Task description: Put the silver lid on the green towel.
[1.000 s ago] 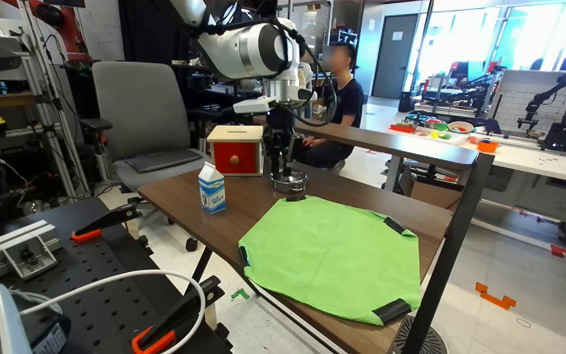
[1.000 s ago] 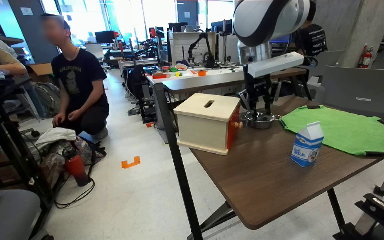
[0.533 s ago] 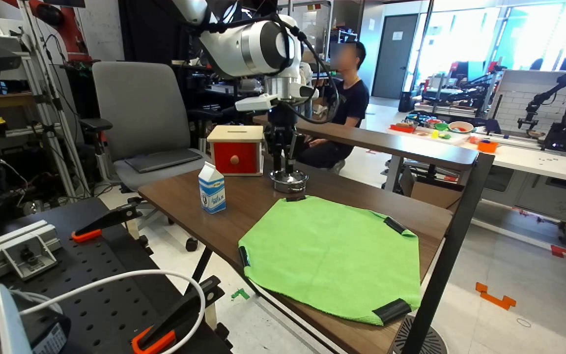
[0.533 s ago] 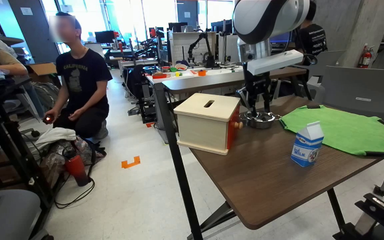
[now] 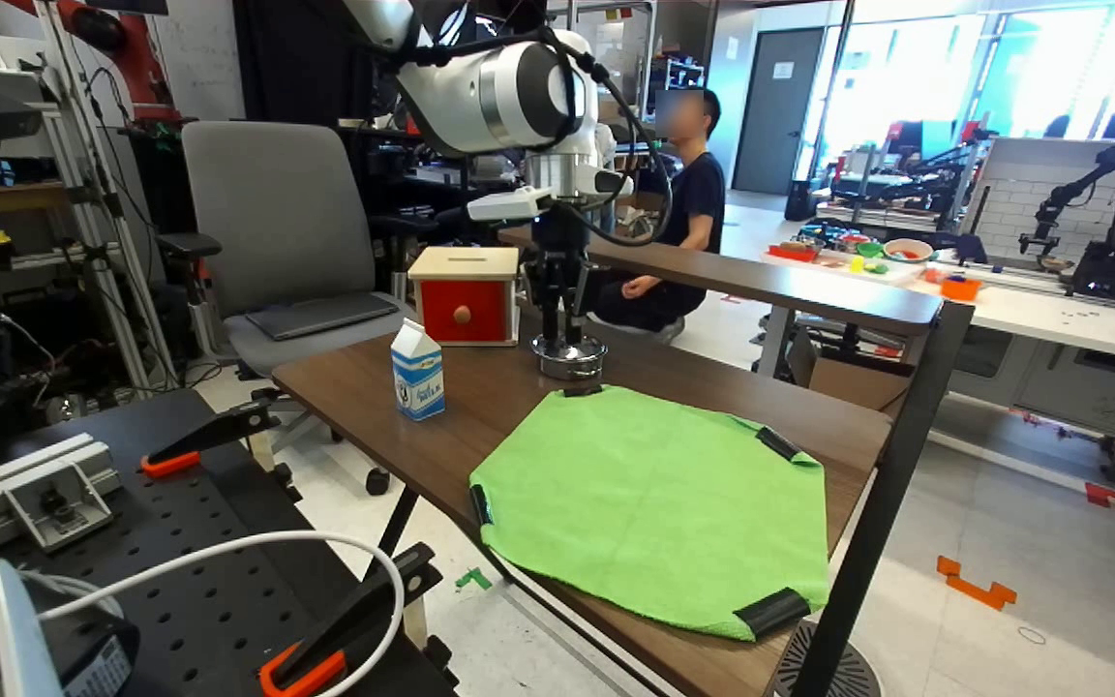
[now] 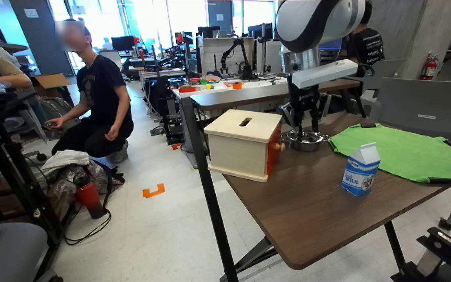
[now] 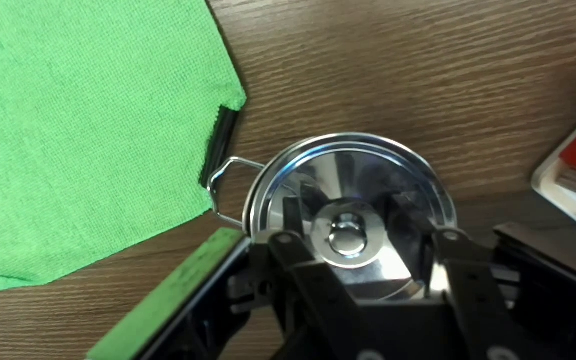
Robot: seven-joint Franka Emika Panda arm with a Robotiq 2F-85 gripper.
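Observation:
The silver lid (image 7: 363,172) lies on the small silver pot, with its round knob (image 7: 348,240) facing up in the wrist view. The pot (image 5: 572,369) also shows in an exterior view (image 6: 305,146); a wire handle sticks out towards the towel. My gripper (image 7: 349,225) points straight down over the lid, open, with one finger on each side of the knob and gaps between. It shows in both exterior views (image 5: 562,337) (image 6: 307,131). Whether the fingertips touch the lid is unclear. The green towel (image 5: 654,503) lies flat beside the pot, its near corner close to the pot's handle (image 7: 212,187).
A wooden box (image 6: 237,152) with a red drawer front (image 5: 462,312) stands close beside the gripper. A blue and white milk carton (image 5: 418,378) stands on the brown table (image 6: 307,211). A person (image 6: 100,98) crouches on the floor beyond the table.
My gripper has shifted slightly to the right in an exterior view, staying open over the lid. The person has shifted and moved their arms. Lid, pot and towel have not moved.

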